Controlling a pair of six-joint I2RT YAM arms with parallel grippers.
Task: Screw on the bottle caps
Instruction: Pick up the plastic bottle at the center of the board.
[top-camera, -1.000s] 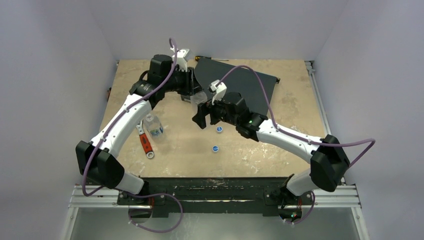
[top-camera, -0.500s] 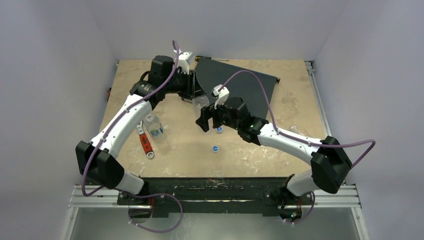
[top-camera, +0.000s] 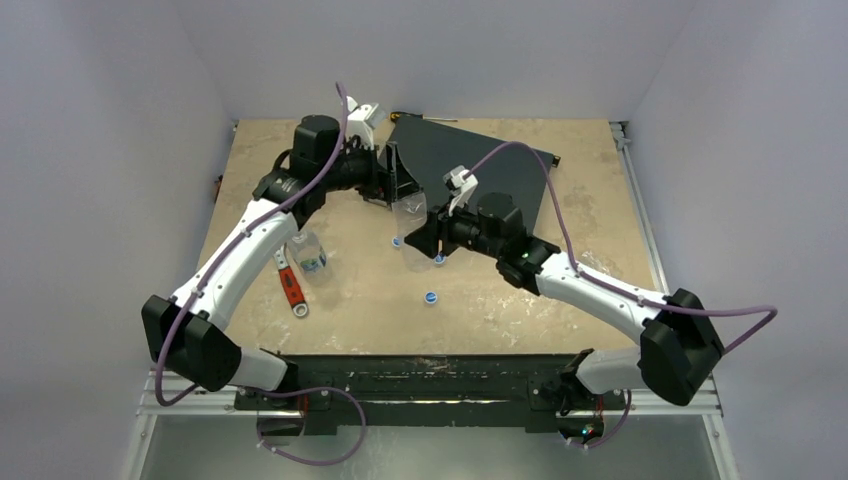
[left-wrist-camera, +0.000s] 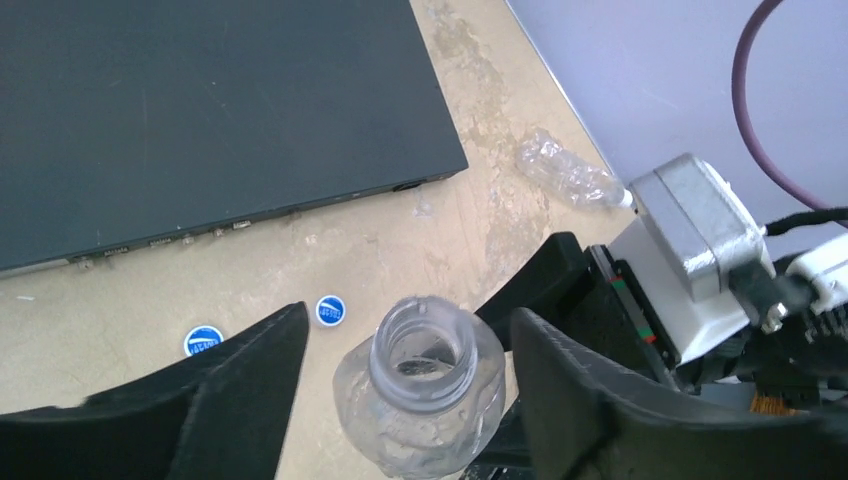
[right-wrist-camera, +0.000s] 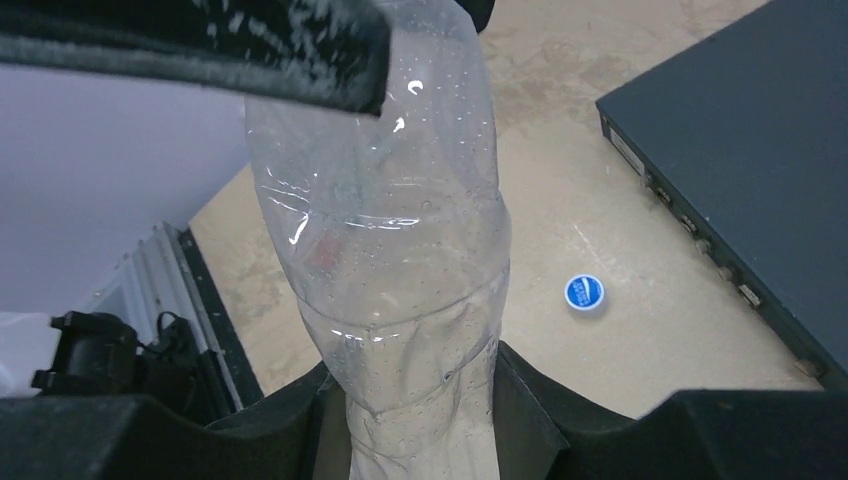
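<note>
A clear bottle (top-camera: 411, 222) with no cap is held off the table between both arms. My right gripper (right-wrist-camera: 410, 372) is shut on its lower body (right-wrist-camera: 385, 230), which is pinched in between the fingers. My left gripper (left-wrist-camera: 408, 330) is open, its jaws standing on either side of the bare neck (left-wrist-camera: 421, 345) with a gap on each side. Three blue bottle caps lie on the table: one (top-camera: 397, 241) left of the bottle, one (top-camera: 438, 260) under the right gripper (top-camera: 420, 240), one (top-camera: 431, 297) nearer the front. A labelled bottle (top-camera: 309, 252) stands at the left.
A flat black box (top-camera: 480, 170) lies at the back, close behind both grippers. A red-handled wrench (top-camera: 291, 287) lies next to the labelled bottle. A crushed clear bottle (left-wrist-camera: 568, 177) lies near the wall in the left wrist view.
The left gripper has opened and let go of the bottle's neck. The right gripper has shut on the bottle's body, and the right arm has shifted right.
</note>
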